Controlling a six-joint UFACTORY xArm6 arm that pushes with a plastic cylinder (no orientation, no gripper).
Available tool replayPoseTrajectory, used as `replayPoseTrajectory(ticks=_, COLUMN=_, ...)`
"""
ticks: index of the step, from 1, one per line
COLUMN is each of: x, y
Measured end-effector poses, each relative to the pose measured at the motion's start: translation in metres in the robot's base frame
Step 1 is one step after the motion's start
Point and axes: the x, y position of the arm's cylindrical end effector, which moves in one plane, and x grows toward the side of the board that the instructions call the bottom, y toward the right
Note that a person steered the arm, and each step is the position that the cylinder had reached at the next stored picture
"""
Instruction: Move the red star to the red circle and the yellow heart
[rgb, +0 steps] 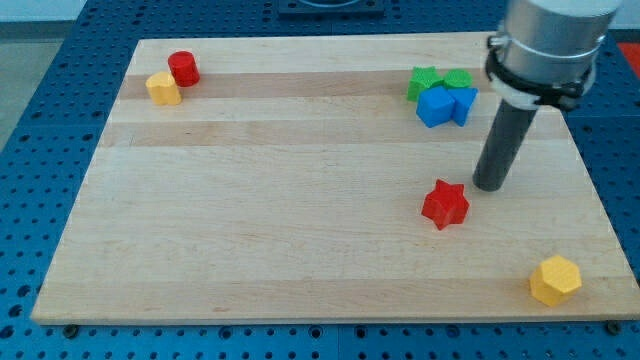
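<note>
The red star (445, 204) lies right of the board's middle. My tip (488, 186) stands just to the star's upper right, a small gap away. The red circle (183, 68) sits near the view's top left, with the yellow heart (163, 88) touching it at its lower left. Both are far to the left of the star and the tip.
A green block (424, 81) and another green block (458, 79) sit at the top right, with a blue block (435, 105) and a second blue block (464, 102) just below them. A yellow hexagon (555, 279) lies near the bottom right corner. The wooden board (300, 200) ends on all sides.
</note>
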Motion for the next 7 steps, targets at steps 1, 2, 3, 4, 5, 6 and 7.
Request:
replayPoseTrajectory(ticks=1, x=0.011, y=0.012)
replayPoseTrajectory(ticks=2, x=0.037, y=0.028)
replayPoseTrajectory(ticks=3, x=0.037, y=-0.093)
replayPoseTrajectory(ticks=4, x=0.038, y=-0.168)
replayPoseTrajectory(ticks=5, x=0.067, y=-0.118)
replayPoseTrajectory(ticks=6, x=0.077, y=-0.180)
replayPoseTrajectory(ticks=7, x=0.042, y=-0.281)
